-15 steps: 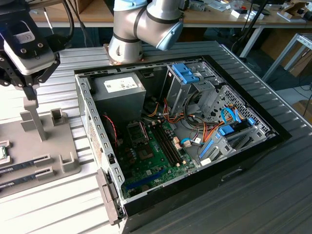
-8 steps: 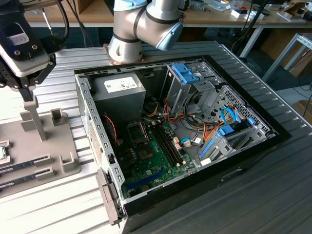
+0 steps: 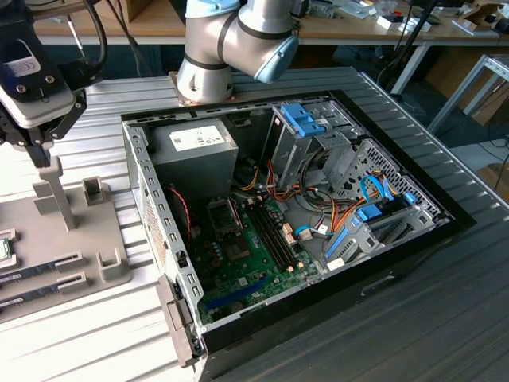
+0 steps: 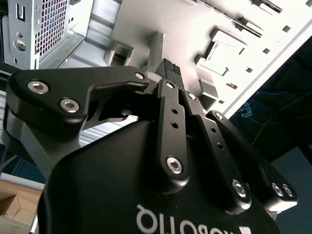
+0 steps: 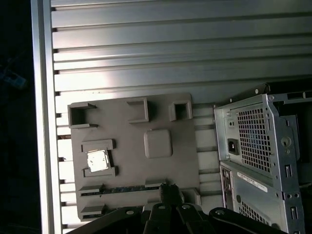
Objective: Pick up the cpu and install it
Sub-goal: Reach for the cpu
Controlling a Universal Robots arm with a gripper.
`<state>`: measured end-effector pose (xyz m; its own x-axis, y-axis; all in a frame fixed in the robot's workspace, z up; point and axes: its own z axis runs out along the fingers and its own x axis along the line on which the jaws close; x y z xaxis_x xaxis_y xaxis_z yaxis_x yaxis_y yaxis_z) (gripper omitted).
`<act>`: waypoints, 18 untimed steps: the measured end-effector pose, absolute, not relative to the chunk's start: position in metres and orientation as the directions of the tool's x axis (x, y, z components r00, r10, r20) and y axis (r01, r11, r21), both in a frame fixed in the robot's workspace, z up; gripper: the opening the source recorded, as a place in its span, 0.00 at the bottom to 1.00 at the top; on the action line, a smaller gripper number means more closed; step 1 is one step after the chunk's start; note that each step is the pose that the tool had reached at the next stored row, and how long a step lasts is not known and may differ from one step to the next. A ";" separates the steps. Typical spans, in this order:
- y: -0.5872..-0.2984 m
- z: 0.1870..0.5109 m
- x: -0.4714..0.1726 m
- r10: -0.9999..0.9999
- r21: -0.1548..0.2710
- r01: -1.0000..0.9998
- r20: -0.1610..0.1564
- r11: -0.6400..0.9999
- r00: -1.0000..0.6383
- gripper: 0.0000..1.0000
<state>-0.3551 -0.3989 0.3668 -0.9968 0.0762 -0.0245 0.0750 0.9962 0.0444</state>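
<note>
The cpu [image 5: 97, 160], a small silvery square with a thin green rim, lies flat in a holder on the grey fixture plate [image 5: 180, 161]. In the exterior view the cpu [image 3: 4, 247] is cut by that view's left edge. My gripper [image 3: 38, 155] hangs above the back of the plate, over a tall grey post [image 3: 52, 189], apart from the cpu. Its black fingers meet in a single tip, shut with nothing between them, and the gripper [image 4: 168, 69] [image 5: 168, 188] shows this in both wrist views. The open computer case [image 3: 139, 171] holds the motherboard with its socket [image 3: 223, 213].
Two memory sticks [image 3: 40, 269] lie in slots on the fixture plate near the cpu. Inside the case are a grey power-supply box [image 3: 195, 147], a drive cage with blue latches [image 3: 306, 123] and loose cables [image 3: 318, 211]. The ribbed metal table [image 3: 95, 334] surrounds everything.
</note>
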 end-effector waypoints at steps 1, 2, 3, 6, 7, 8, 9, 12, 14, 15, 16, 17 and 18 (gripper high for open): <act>-0.399 0.367 -0.355 0.076 0.044 0.075 -0.024 0.996 -0.997 0.11; -0.399 0.367 -0.356 0.076 0.044 0.075 -0.024 0.996 -0.997 0.11; -0.399 0.366 -0.356 0.076 0.044 0.075 -0.024 0.996 -0.997 0.11; -0.399 0.366 -0.357 0.076 0.044 0.075 -0.024 0.996 -0.997 0.11; -0.399 0.366 -0.357 0.076 0.044 0.075 -0.024 0.996 -0.997 0.11; -0.399 0.366 -0.358 0.076 0.044 0.075 -0.024 0.996 -0.997 0.11; -0.399 0.365 -0.358 0.076 0.044 0.075 -0.024 0.996 -0.997 0.11; -0.399 0.365 -0.359 0.076 0.044 0.075 -0.025 0.996 -0.997 0.11; -0.399 0.364 -0.360 0.076 0.044 0.075 -0.024 0.996 -0.997 0.11; -0.399 0.364 -0.360 0.076 0.044 0.075 -0.024 0.996 -0.997 0.11; -0.399 0.364 -0.360 0.076 0.044 0.075 -0.024 0.996 -0.997 0.11; -0.399 0.364 -0.361 0.076 0.044 0.075 -0.024 0.996 -0.997 0.11; -0.399 0.364 -0.361 0.076 0.044 0.075 -0.024 0.996 -0.997 0.11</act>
